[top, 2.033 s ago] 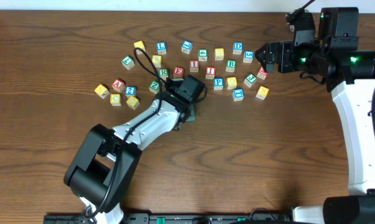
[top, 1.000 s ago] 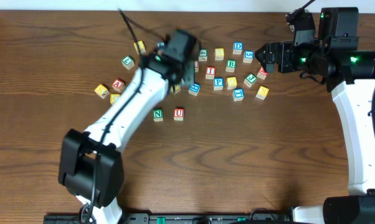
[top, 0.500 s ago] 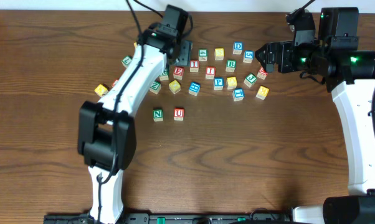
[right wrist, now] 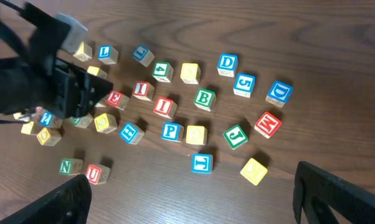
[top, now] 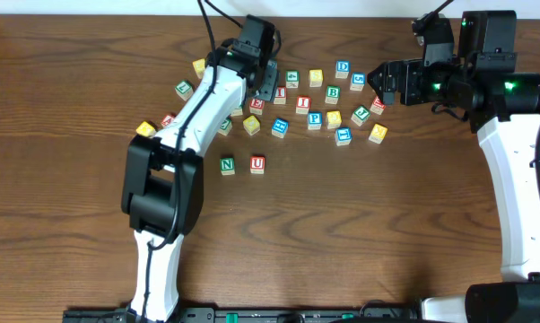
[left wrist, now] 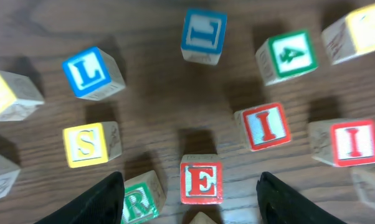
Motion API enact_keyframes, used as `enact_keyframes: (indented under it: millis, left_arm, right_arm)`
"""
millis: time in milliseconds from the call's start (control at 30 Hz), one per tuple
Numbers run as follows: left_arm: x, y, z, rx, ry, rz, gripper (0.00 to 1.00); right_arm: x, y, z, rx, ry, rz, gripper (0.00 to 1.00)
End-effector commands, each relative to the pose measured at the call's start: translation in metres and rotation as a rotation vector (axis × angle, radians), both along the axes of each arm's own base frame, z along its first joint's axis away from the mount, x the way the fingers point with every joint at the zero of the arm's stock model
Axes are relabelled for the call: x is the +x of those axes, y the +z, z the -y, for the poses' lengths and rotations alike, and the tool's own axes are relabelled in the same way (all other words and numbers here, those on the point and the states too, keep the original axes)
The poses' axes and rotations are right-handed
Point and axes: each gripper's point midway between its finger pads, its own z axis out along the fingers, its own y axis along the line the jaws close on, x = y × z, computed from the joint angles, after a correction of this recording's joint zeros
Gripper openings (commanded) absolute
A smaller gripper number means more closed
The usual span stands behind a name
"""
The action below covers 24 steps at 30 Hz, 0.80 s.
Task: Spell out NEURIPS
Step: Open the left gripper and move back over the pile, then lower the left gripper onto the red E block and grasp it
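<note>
The green N cube (top: 227, 165) and the red U cube (top: 257, 164) sit side by side on the wood, in front of the scattered cubes. My left gripper (top: 262, 89) is open above the cluster. In the left wrist view it (left wrist: 197, 208) straddles the red E cube (left wrist: 202, 182). The green R cube (left wrist: 141, 202) lies by its left finger. Two red I cubes (left wrist: 262, 126) (left wrist: 354, 141) lie to the right, and a yellow S cube (left wrist: 86, 144) to the left. The blue P cube (top: 314, 118) sits mid-cluster. My right gripper (top: 383, 82) is open and empty, above the cluster's right end.
Other letter cubes lie around: blue L (left wrist: 88, 71), green B (right wrist: 204, 98), blue D (right wrist: 227, 62), green J (right wrist: 235, 136), red M (right wrist: 267, 124), blue T (right wrist: 200, 163) and a yellow cube (right wrist: 254, 171). The left arm (top: 194, 126) crosses the left cubes.
The left arm has swung from the front of the table back to the cluster, leaving N and U in front. It now hovers over the E cube. The right arm has not moved.
</note>
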Motion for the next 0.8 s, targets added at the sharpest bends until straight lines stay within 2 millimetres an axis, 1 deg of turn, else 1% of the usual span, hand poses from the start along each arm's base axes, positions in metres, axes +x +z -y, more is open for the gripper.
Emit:
enact_keyframes:
  millis: [0,367,400,500,700,767]
  left_arm:
    - [-0.001,-0.019,0.003,0.017,-0.037,-0.034,0.67]
    - [-0.006,-0.058,0.0,0.045,-0.04,-0.105,0.65]
    - [-0.007,-0.059,0.001,0.046,-0.04,-0.106,0.64]
    - [-0.007,-0.061,0.0,0.047,-0.04,-0.11,0.57]
    - [-0.009,-0.063,0.0,0.049,-0.04,-0.116,0.53]
    - [-0.009,-0.064,0.0,0.047,-0.032,-0.119,0.49]
  right_arm:
    - [0.0,-0.003,0.0,-0.001,0.009,-0.005,0.99]
    - [0.0,-0.003,0.0,-0.001,0.009,-0.005,0.99]
    - [0.0,-0.003,0.0,-0.001,0.01,-0.005,0.99]
    - [0.0,-0.003,0.0,-0.001,0.01,-0.005,0.99]
    - [0.0,-0.003,0.0,-0.001,0.01,-0.005,0.99]
    - [0.0,-0.003,0.0,-0.001,0.01,-0.005,0.99]
